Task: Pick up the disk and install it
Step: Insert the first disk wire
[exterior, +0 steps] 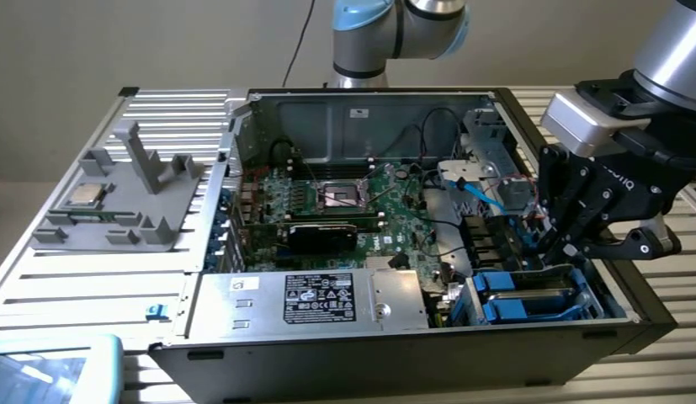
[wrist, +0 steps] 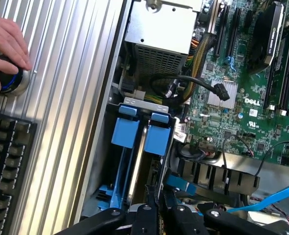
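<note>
Ribbed metal surface [exterior: 101, 278] carries an open case [exterior: 645, 313], its board [exterior: 359, 210] lying bare inside. At the corner of the case on the exterior view's right sits the drive bay, and the disk [exterior: 525, 295] is down in it, near the case wall.

The pincer [exterior: 561, 246] hangs over the far end of that bay. Its jaws are drawn almost together, with a thin dark gap between them. I cannot tell whether they nip the end of the disk or merely stand at it.

In the wrist view the disk's long axis runs straight away from the fingertips, with the blue tabs at the end farthest from them. The disk therefore lies directly ahead of and below the pincer, in line with it.

It shows as bright blue carrier pieces with a pale silver edge between them, seemingly on its side in the slot.

A hand [wrist: 5, 46] rests on a round knob on the surface, beside a keyboard [wrist: 7, 166].
</note>
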`<action>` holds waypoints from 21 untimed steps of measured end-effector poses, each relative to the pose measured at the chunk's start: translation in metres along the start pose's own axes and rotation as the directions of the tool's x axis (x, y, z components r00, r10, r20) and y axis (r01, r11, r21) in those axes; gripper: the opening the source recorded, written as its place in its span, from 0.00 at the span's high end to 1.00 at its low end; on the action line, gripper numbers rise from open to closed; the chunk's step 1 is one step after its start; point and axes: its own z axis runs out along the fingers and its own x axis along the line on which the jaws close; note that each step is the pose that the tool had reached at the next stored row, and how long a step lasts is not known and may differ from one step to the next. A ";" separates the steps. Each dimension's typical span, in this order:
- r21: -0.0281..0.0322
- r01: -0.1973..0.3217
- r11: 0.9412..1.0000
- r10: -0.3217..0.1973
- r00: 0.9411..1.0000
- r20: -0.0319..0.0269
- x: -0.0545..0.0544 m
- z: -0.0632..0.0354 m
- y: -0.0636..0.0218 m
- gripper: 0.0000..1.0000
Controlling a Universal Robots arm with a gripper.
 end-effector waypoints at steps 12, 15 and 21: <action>-0.001 -0.136 0.991 0.136 0.991 0.009 0.000 0.0029 0.0001 0.84; -0.001 -0.149 0.989 0.149 0.989 0.009 0.000 0.0055 0.0014 0.84; -0.002 -0.159 0.987 0.159 0.987 -0.002 -0.002 0.0081 0.0041 0.84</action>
